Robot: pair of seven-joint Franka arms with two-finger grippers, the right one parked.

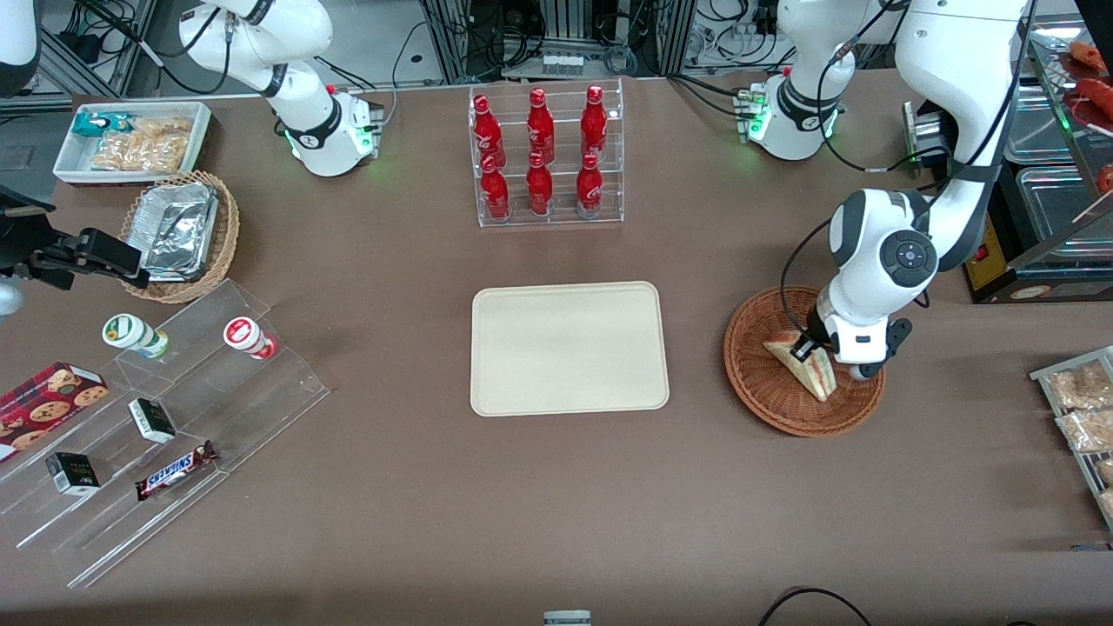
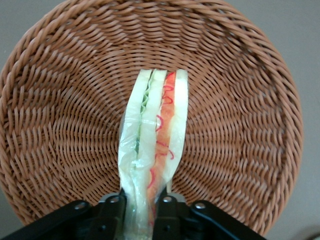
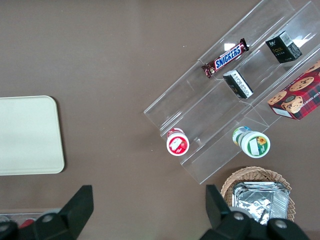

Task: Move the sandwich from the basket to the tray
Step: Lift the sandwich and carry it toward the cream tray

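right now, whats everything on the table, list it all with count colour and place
sandwich: one, white bread with red and green filling, in the basket, pinched by the claw
basket: one, reddish-brown wicker, toward the working arm's end
tray: one, cream, mid-table
bottles: six, red, in a clear rack farther from the front camera than the tray
foil containers: silver, in a tan wicker basket toward the parked arm's end
white bin: one, holding snack packets, beside that
clear stepped stand: one, carrying two cups, two dark boxes, a Snickers bar, a red cookie box
bagged snacks: pale, at the working arm's table edge
claw: one, black, shut on the sandwich in the basket
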